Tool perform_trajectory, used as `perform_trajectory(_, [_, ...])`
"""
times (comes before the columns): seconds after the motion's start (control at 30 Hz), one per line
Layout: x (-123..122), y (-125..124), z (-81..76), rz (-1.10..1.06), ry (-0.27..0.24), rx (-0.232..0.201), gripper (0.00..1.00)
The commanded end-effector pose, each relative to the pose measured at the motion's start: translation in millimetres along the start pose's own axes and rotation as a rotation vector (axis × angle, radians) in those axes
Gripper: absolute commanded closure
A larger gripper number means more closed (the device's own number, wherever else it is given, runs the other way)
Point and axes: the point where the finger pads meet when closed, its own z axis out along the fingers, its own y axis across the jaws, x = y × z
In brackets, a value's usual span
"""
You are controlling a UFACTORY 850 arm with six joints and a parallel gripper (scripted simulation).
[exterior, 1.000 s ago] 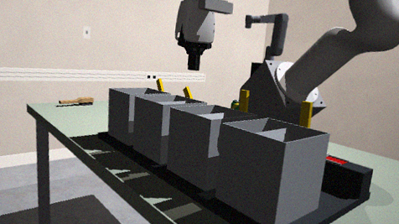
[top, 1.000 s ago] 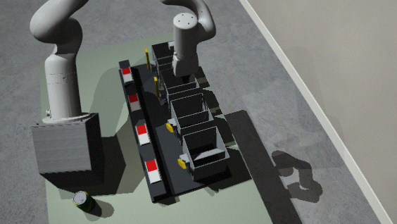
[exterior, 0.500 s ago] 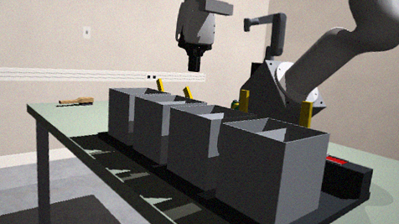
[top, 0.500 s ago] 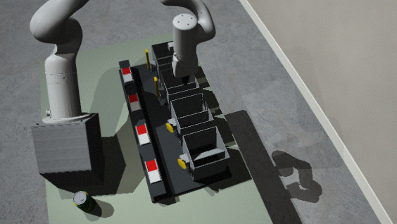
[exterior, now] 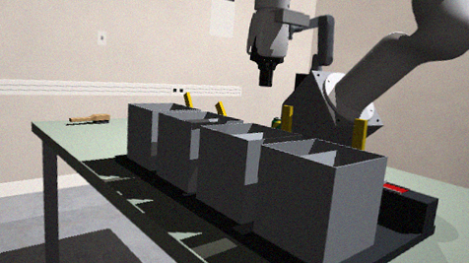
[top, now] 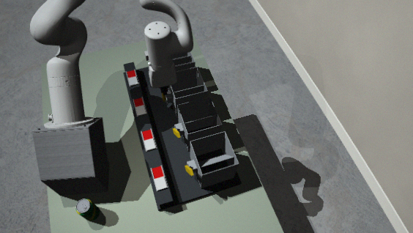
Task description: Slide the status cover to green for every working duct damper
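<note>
Four grey open-topped dampers stand in a row on a black base board (top: 172, 146): the farthest (top: 183, 61), the second (top: 190, 85), the third (top: 199, 117) and the nearest (top: 214, 157). Each has a yellow lever on its slider side; the third's lever (top: 177, 132) and the nearest's lever (top: 189, 169) show plainly. Four sliders (top: 132, 77) (top: 139, 104) (top: 148, 139) (top: 159, 176) all show red, with their white covers beside the red. My gripper (exterior: 266, 79) is shut and empty, held high above the levers near the second damper. In the top view my wrist (top: 161, 55) hides the fingers.
The arm's base block (top: 69, 150) stands left of the sliders. A green can (top: 87, 209) stands at the table's near left corner. A wooden brush (exterior: 89, 118) lies at the table's far end. The table's shadow (top: 271, 172) lies on the floor beside the table.
</note>
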Motion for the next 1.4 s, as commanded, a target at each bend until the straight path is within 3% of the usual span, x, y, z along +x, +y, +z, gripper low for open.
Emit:
perform_trajectory(0.0, [-2.4, -41.0, -3.1, -0.003, -0.004, -0.007, 1.0])
perform_trajectory(0.3, [-1.9, -109.9, -2.3, -0.003, -0.004, -0.007, 1.0])
perform_trajectory(0.8, [-1.8, -111.0, 4.6, -0.003, -0.004, -0.007, 1.0])
perform_trajectory(1.1, [-1.8, -111.0, 19.4, -0.003, -0.004, -0.007, 1.0])
perform_trajectory(1.37, [-1.9, -110.8, 43.9, -0.003, -0.004, -0.007, 1.0])
